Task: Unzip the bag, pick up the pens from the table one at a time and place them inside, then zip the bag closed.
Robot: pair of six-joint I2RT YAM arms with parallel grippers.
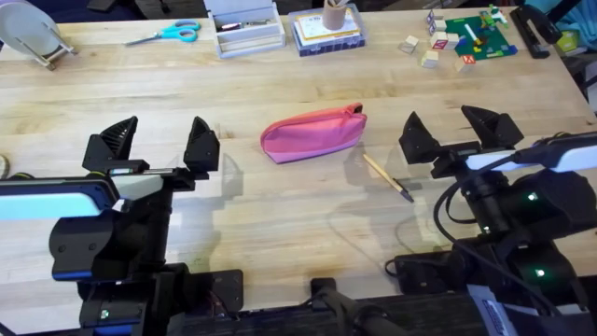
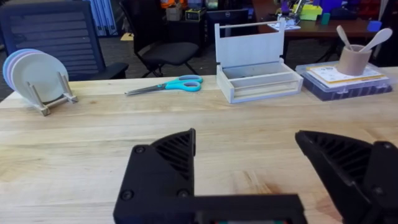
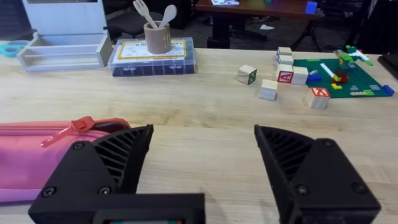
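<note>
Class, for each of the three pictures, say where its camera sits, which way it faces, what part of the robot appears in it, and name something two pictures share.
Overhead: above the arm bases, looking down and forward over the table; left gripper, right gripper, the bag and a pen.
Left wrist: faces the far edge; own open fingers, scissors.
Right wrist: faces the far edge; own open fingers, the bag's zipper end.
Shared: scissors, overhead and left wrist; bag, overhead and right wrist.

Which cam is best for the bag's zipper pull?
Right wrist: the red pull tab on the bag is near and distinct. Overhead shows the whole bag, with the pull a tiny bump at its end. Left wrist faces elsewhere.
</note>
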